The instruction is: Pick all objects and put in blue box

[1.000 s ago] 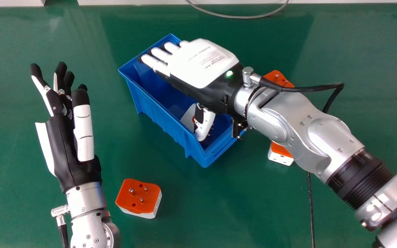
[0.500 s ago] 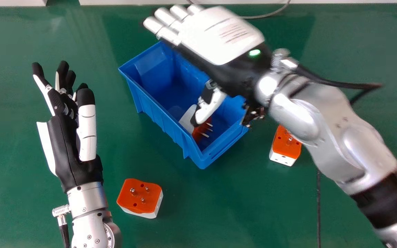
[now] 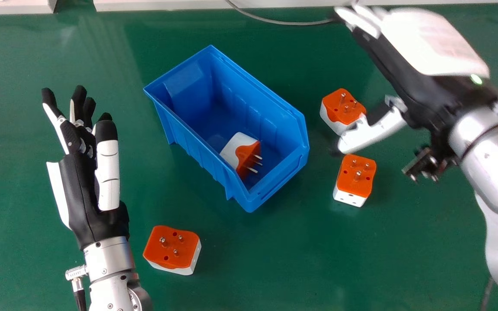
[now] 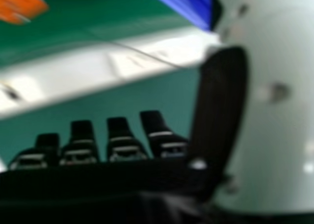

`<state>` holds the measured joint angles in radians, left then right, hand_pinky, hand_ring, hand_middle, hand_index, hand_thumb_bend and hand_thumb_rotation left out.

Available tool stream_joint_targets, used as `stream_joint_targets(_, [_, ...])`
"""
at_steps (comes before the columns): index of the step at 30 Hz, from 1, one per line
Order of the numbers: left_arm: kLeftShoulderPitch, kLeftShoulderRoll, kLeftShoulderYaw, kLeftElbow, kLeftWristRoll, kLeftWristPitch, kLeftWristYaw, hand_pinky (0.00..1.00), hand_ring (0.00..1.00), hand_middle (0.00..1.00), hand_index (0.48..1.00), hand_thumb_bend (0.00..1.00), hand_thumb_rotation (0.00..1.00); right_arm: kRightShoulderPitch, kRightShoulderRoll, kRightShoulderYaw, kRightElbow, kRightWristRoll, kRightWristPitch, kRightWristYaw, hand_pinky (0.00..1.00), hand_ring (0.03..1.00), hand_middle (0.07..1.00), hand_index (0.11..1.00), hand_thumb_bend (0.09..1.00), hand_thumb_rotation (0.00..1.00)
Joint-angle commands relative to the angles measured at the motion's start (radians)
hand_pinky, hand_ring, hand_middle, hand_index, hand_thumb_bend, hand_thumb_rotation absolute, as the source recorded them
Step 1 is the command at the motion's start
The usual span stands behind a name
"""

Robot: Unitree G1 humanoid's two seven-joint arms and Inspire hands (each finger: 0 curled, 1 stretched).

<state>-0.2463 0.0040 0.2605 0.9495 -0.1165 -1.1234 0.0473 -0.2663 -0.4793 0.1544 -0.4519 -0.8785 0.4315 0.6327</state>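
In the head view my right hand (image 3: 422,56) is open and holds nothing, raised to the right of the blue box (image 3: 236,190). In the right hand view the same hand (image 4: 221,101) has straight fingers; the blue box (image 4: 189,3) shows partly there. One orange-and-white adapter (image 3: 240,153) lies inside the box. Two more, an adapter (image 3: 343,108) partly behind my right thumb and another adapter (image 3: 355,177) nearer the front, rest right of the box. A further adapter (image 3: 173,250) sits front left, pins up. My left hand (image 3: 91,185) is open at the left.
A grey cable (image 3: 275,20) runs along the far side of the green table (image 3: 266,259), by a white edge (image 3: 158,4). Bare table surface lies between the front left adapter and the adapters at the right.
My right hand has moved from over the box to the right, uncovering the box's inside, the adapter in it and the adapters at its right. The left hand has hardly moved.
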Motion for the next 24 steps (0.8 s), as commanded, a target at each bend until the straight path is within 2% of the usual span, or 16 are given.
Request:
stream_joint_targets(1, [0.007,0.001,-0.001,-0.021,0.009,-0.015,0.000,0.89,0.96,0.96,0.961,0.77,0.82,-0.009,-0.030,0.012,0.020,-0.038,0.048,0.056,0.98,0.952,0.948,0.912,0.918,0.23])
stream_joint_targets(3, [0.003,0.003,0.000,-0.015,0.012,-0.019,0.002,0.89,0.96,0.96,0.962,0.76,0.82,-0.027,-0.035,0.038,0.087,-0.049,0.082,0.100,0.98,0.953,0.952,0.919,0.929,0.23])
stream_joint_targets(5, [0.001,0.003,0.001,-0.010,0.009,-0.021,-0.001,0.89,0.95,0.96,0.963,0.75,0.83,-0.053,-0.029,0.065,0.156,-0.049,0.110,0.130,0.98,0.961,0.960,0.929,0.955,0.24])
stream_joint_targets(9, [0.000,0.002,0.000,-0.010,-0.004,-0.023,-0.014,0.90,0.96,0.96,0.966,0.72,0.83,-0.102,-0.005,0.125,0.258,-0.041,0.153,0.166,0.93,0.965,0.963,0.933,0.996,0.25])
stream_joint_targets(12, [-0.001,0.006,0.002,-0.009,-0.007,-0.023,-0.021,0.90,0.96,0.97,0.969,0.71,0.83,-0.144,0.011,0.183,0.327,-0.049,0.170,0.191,0.89,0.951,0.960,0.939,1.000,0.22])
stream_joint_targets(16, [-0.003,0.007,0.006,-0.005,0.002,-0.027,-0.016,0.89,0.96,0.97,0.967,0.72,0.84,-0.193,0.037,0.258,0.434,-0.039,0.147,0.186,0.88,0.928,0.950,0.940,1.000,0.22])
stream_joint_targets(17, [-0.003,0.007,0.006,-0.004,0.002,-0.028,-0.017,0.89,0.96,0.97,0.968,0.72,0.84,-0.201,0.042,0.268,0.452,-0.034,0.142,0.182,0.87,0.920,0.945,0.940,0.998,0.22])
stream_joint_targets(18, [-0.003,0.004,0.006,-0.005,-0.004,-0.027,-0.021,0.89,0.96,0.97,0.968,0.72,0.84,-0.204,0.060,0.275,0.486,-0.017,0.123,0.154,0.84,0.910,0.938,0.939,0.996,0.21])
stream_joint_targets(20, [-0.004,0.003,0.007,-0.006,-0.003,-0.024,-0.019,0.89,0.96,0.97,0.969,0.72,0.84,-0.202,0.092,0.276,0.552,0.029,0.070,0.091,0.83,0.907,0.936,0.939,0.995,0.21])
stream_joint_targets(21, [-0.005,0.004,0.007,-0.005,-0.001,-0.023,-0.017,0.89,0.96,0.97,0.969,0.72,0.83,-0.203,0.102,0.283,0.586,0.037,0.040,0.052,0.77,0.857,0.904,0.932,0.990,0.20])
stream_joint_targets(23, [-0.004,0.003,0.007,-0.008,-0.002,-0.021,-0.017,0.89,0.96,0.96,0.968,0.74,0.83,-0.202,0.119,0.296,0.654,0.046,-0.024,-0.035,0.50,0.597,0.745,0.900,0.968,0.15])
stream_joint_targets(24, [-0.003,0.003,0.007,-0.008,-0.003,-0.020,-0.018,0.89,0.96,0.96,0.968,0.74,0.83,-0.200,0.124,0.299,0.679,0.052,-0.049,-0.069,0.50,0.597,0.745,0.900,0.968,0.15])
